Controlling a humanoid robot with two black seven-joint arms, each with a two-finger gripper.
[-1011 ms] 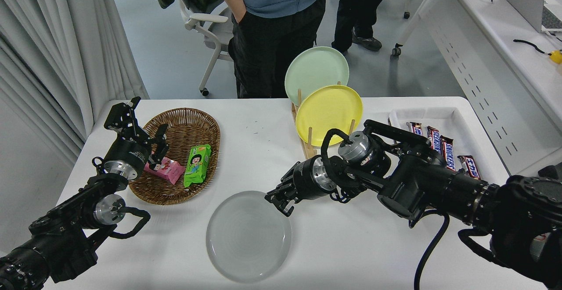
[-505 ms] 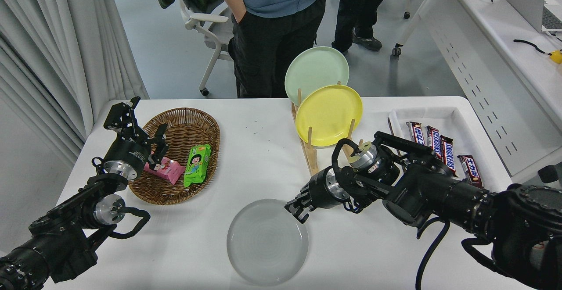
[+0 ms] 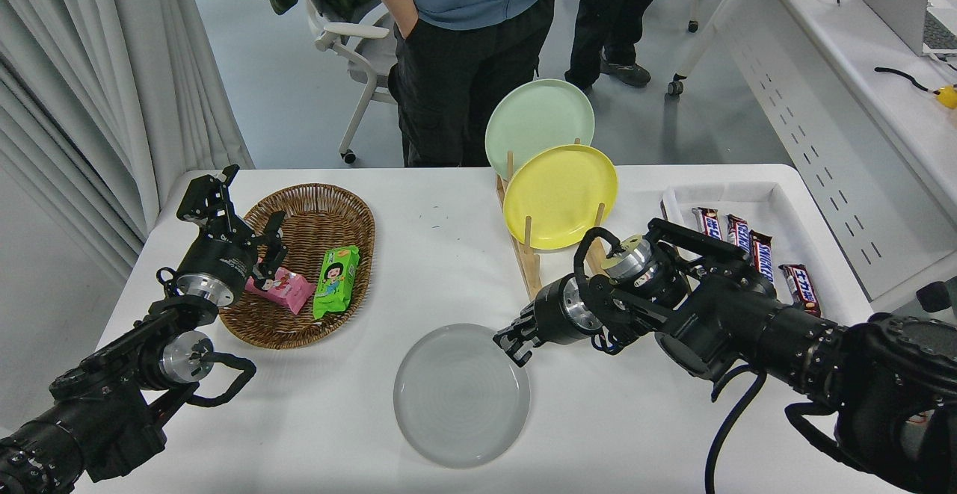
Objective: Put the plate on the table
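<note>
The pale grey plate [image 3: 461, 395] lies level, low over or on the white table [image 3: 441, 255] near its front edge; I cannot tell whether it touches. My right gripper [image 3: 516, 344] is shut on the plate's upper right rim, with the right arm reaching in from the lower right. At the middle left my left gripper [image 3: 238, 214] is parked, open, over the near left rim of a wicker basket [image 3: 318, 206].
The basket holds a green packet [image 3: 336, 282] and a pink packet [image 3: 282, 289]. A wooden rack [image 3: 529, 264] behind my right gripper holds a yellow plate [image 3: 559, 195] and a pale green plate [image 3: 538, 116]. A white tray [image 3: 777, 196] of chocolate bars sits right. Two people [image 3: 463, 31] stand beyond.
My right gripper has carried the plate a little to the right and lowered it slightly. The left arm has not moved.
</note>
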